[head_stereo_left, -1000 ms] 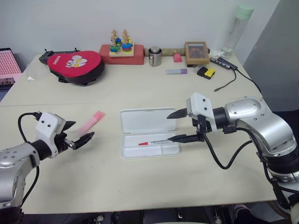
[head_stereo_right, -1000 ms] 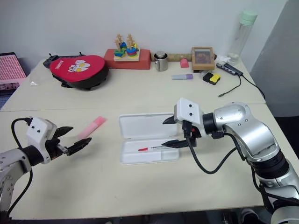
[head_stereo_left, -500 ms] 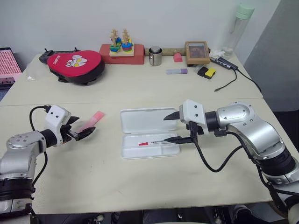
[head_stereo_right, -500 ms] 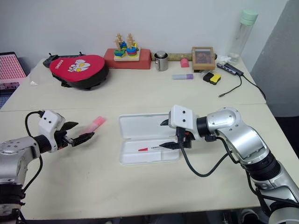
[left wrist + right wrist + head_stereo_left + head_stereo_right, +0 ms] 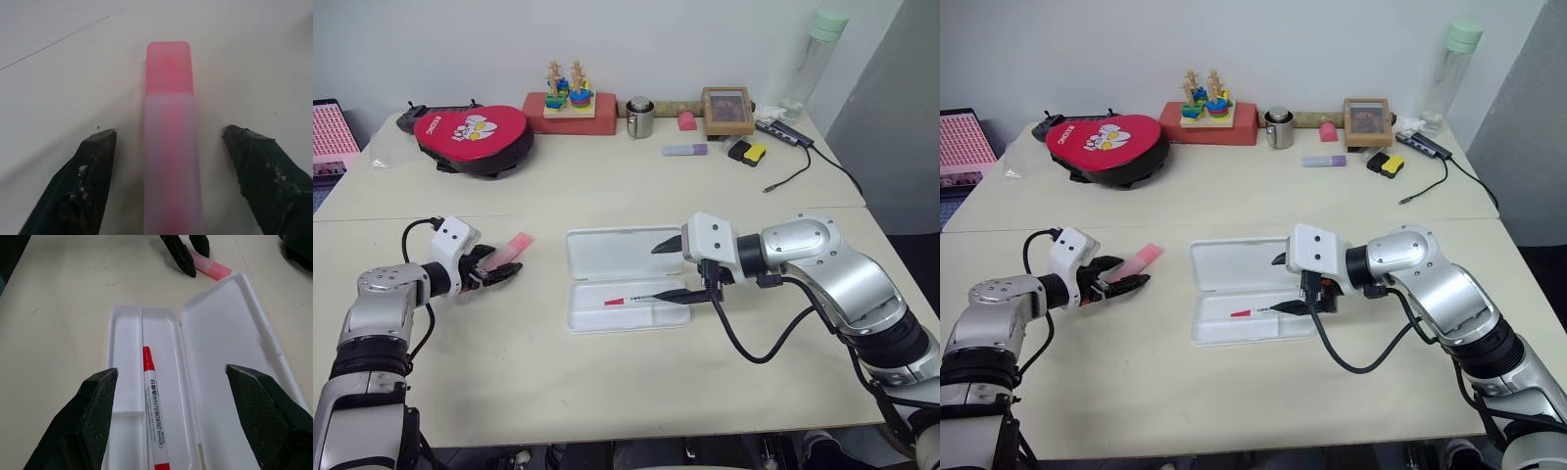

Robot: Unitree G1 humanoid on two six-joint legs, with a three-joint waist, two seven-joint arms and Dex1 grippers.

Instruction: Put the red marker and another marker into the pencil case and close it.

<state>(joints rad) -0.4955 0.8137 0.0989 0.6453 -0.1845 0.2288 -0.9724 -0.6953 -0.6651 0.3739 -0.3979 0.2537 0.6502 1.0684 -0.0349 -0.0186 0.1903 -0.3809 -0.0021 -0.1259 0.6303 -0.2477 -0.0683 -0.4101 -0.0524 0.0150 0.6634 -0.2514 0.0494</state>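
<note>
Left gripper (image 5: pixel 168 186) stands open, fingers either side of the pink highlighter (image 5: pixel 171 142) on the table (image 5: pixel 607 382) at the pencil case's (image 5: pixel 617 255) nine o'clock; judged best closed squarely mid-barrel before lifting. Right gripper (image 5: pixel 674 266) hangs open, holding nothing, over the open case, whose tray holds the red marker (image 5: pixel 155 423), printed "WHITEBOARD MARKER"

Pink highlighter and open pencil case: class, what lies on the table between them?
Nothing: in the left eye view only bare table separates the pink highlighter from the pencil case.
</note>
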